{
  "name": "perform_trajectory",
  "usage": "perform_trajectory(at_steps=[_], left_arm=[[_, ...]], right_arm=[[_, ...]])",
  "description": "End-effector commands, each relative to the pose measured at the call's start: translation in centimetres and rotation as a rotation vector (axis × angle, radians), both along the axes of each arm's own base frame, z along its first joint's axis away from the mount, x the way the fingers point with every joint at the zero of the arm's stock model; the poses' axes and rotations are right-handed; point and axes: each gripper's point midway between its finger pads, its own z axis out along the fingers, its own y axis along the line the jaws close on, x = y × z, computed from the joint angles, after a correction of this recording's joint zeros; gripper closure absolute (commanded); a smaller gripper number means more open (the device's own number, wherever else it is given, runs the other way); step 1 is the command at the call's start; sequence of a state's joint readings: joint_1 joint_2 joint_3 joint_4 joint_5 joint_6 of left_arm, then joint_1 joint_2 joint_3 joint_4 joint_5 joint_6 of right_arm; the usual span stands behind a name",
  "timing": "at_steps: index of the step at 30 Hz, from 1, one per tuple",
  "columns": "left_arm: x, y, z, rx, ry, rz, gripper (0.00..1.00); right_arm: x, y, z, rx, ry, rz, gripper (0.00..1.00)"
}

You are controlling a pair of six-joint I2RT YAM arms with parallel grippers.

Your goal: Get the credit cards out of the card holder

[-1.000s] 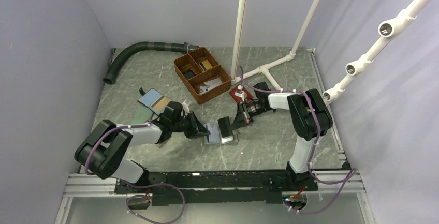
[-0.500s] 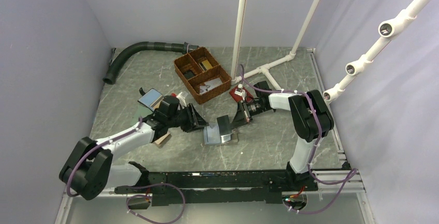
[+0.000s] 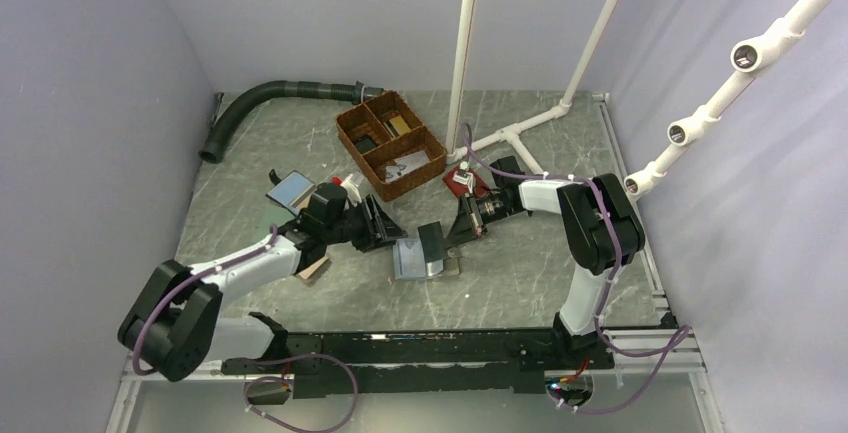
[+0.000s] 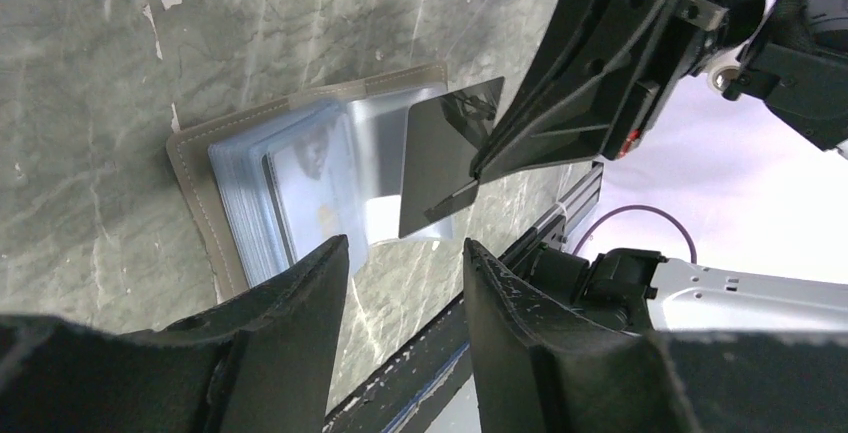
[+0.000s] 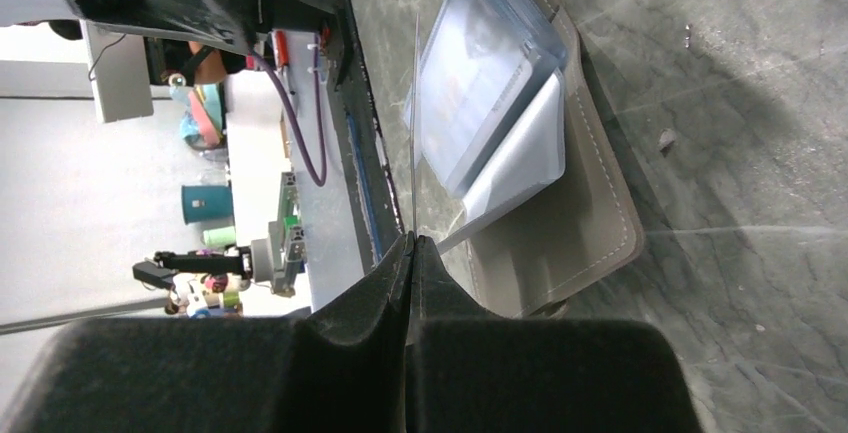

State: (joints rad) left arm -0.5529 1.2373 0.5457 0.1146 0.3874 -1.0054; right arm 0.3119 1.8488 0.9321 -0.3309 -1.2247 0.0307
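The card holder (image 3: 418,261) lies open on the table, taupe outside (image 4: 196,189) with light-blue slots holding cards (image 4: 300,175). My right gripper (image 3: 455,233) is shut on one credit card (image 3: 432,242), held upright over the holder. That card looks dark in the left wrist view (image 4: 445,158) and edge-on in the right wrist view (image 5: 415,123), where the gripper (image 5: 413,239) pinches its lower edge. The holder also shows there (image 5: 575,223). My left gripper (image 3: 388,236) is open and empty just left of the holder, its jaws apart (image 4: 405,253).
A brown wicker basket (image 3: 390,143) stands behind the holder. A red wallet (image 3: 462,181) lies by the right arm. A blue wallet with a tan panel (image 3: 290,190) and a black hose (image 3: 265,98) are at the left. White pipes (image 3: 512,136) are at the back.
My left arm has stretched out and its gripper has drawn slightly back from the holder's left edge. The right gripper keeps the card almost still above the holder.
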Motion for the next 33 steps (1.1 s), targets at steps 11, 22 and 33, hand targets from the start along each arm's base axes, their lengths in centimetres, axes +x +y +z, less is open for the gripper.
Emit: perform_trajectory(at_steps=[11, 22, 33], left_arm=[[0.9, -4.3, 0.1, -0.133, -0.013, -0.119, 0.43], [1.0, -6.1, -0.7, -0.169, -0.002, -0.162, 0.41], [1.0, -6.8, -0.2, -0.216, -0.013, -0.18, 0.49]], right_arm=[[0.4, 0.8, 1.5, 0.08, -0.009, 0.022, 1.0], [0.2, 1.0, 2.0, 0.111, 0.015, 0.028, 1.0], [0.1, 1.2, 2.0, 0.121, 0.034, 0.033, 1.0]])
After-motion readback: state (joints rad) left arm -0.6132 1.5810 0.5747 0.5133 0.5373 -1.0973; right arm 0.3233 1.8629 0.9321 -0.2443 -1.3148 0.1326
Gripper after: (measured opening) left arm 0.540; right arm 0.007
